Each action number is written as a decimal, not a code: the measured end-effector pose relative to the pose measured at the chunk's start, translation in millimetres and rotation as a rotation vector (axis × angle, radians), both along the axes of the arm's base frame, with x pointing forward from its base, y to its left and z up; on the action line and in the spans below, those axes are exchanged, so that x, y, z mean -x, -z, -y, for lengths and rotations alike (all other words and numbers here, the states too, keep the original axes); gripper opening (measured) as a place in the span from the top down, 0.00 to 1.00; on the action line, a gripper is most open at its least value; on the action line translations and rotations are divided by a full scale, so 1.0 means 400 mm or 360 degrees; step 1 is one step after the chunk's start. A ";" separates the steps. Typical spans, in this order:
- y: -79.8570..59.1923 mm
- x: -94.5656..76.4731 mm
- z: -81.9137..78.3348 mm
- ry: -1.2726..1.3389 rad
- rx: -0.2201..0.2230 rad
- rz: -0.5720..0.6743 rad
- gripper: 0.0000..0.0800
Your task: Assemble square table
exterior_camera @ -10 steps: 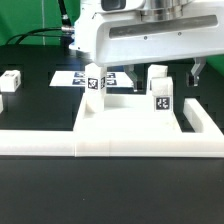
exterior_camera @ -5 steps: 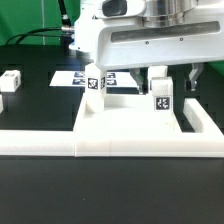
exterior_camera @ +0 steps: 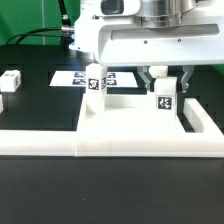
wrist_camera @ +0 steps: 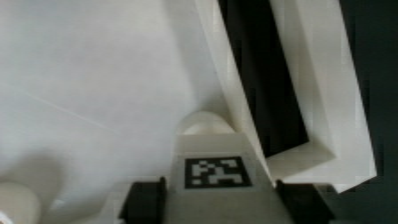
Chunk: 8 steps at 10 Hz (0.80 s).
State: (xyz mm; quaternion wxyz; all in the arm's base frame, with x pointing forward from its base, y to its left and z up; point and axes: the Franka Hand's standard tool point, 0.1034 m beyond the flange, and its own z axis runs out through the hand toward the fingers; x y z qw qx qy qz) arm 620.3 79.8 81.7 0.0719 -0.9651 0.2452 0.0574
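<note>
On the black tabletop [exterior_camera: 110, 190], the white plastic flat square slab [exterior_camera: 125, 114] lay against the long low white border rail [exterior_camera: 40, 142]. The gripper [exterior_camera: 166, 86] straddled an upright white tagged leg post [exterior_camera: 163, 102] near the slab's corner. It had clamped the post. Keeping the post vertical while twisting would have seated it best.

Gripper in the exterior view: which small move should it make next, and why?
Probably twist the gripper. It looks closed on the upright leg post that stands on the square tabletop, and the wrist view shows this post centred in the gap. Closing has likely given the grip needed to turn or lift the post.
</note>
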 end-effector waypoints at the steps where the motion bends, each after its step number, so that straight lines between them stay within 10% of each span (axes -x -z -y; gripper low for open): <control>1: 0.002 -0.002 -0.001 0.0202 0.0005 -0.0028 0.64; 8: 0.003 -0.017 -0.030 0.1418 0.0007 -0.0173 0.64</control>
